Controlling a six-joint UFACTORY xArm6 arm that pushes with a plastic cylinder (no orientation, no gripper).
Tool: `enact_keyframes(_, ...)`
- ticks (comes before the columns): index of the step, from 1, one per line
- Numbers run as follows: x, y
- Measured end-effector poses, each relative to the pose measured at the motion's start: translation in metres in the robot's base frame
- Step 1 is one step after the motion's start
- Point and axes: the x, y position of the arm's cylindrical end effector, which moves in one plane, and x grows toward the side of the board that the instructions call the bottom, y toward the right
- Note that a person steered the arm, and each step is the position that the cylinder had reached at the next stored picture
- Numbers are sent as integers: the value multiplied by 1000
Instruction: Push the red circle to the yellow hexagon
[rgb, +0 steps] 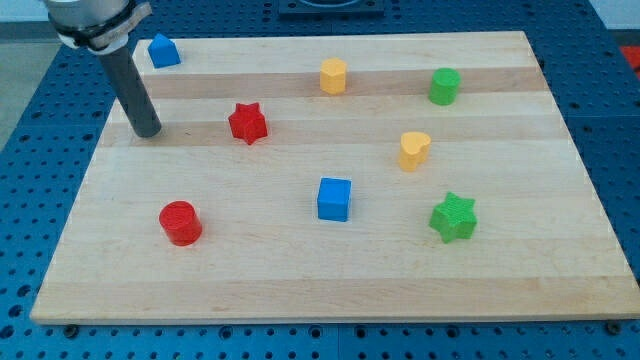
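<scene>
Wooden board (330, 290): my tip (148, 133) left of red star (247, 123)

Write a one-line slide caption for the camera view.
My tip rests near the view's upper left, far from the red circle and yellow hexagon.

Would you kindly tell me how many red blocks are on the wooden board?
2. The red star block sits left of centre in the upper half; the red circle block sits lower left. Nothing looks hidden, though my tip stands left of the star.
</scene>
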Motion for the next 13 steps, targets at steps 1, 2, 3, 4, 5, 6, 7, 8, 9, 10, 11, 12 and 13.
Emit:
enact_keyframes(1, 1, -2)
enact_keyframes(2, 22, -2)
enact_keyframes(3, 50, 10)
enact_keyframes(4, 59, 10)
enact_keyframes(5, 67, 23)
enact_keyframes(6, 71, 35)
enact_keyframes(7, 90, 19)
enact_keyframes(8, 131, 3)
enact_keyframes(9, 164, 15)
enact_keyframes(10, 166, 46)
enact_keyframes(11, 144, 70)
enact_keyframes(12, 116, 89)
enact_keyframes(13, 94, 97)
